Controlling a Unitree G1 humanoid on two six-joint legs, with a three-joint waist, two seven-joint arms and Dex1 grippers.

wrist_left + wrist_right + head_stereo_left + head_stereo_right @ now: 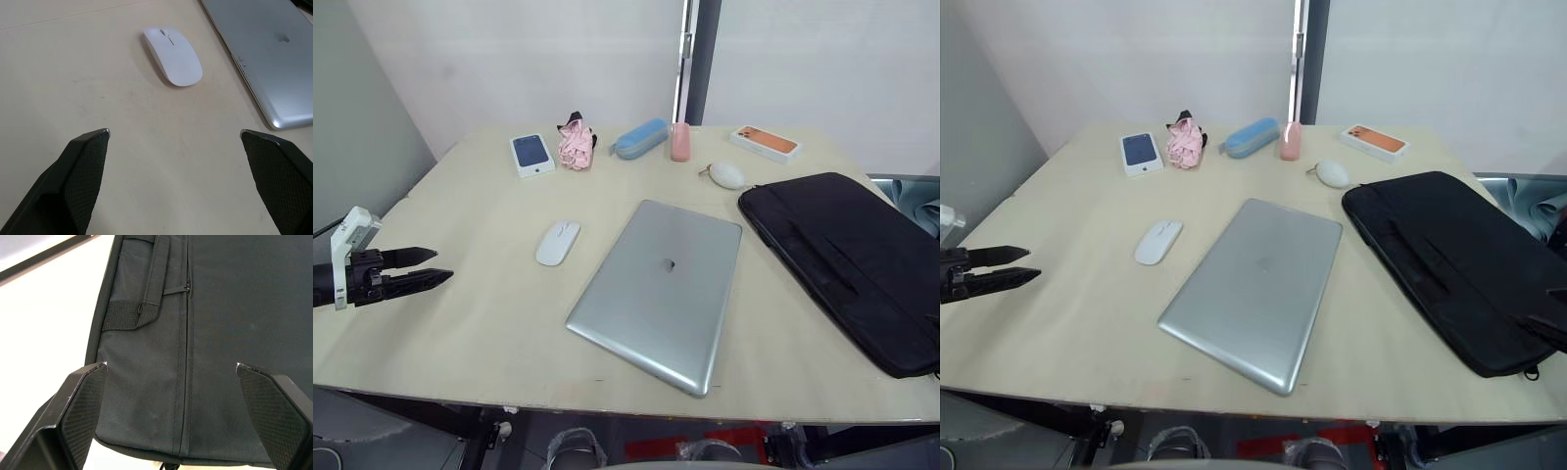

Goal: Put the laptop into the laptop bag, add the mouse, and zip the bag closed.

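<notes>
Pale wooden table [489, 323] carries one closed laptop [661, 289] at centre, one white mouse [557, 242] just to its left, one black laptop bag [847, 264] on its right. Left gripper [435, 267] hovers spread wide, well left of the mouse; right gripper [171, 366] gapes wide over the bag.

A closed silver laptop [661, 290] is laid flat between a white mouse [557, 242] and a flat black laptop bag [847, 264].

An office or test room: a pale wooden table [480, 323] against bare white walls [509, 59], phone boxes [532, 155] at twelve o'clock.
</notes>
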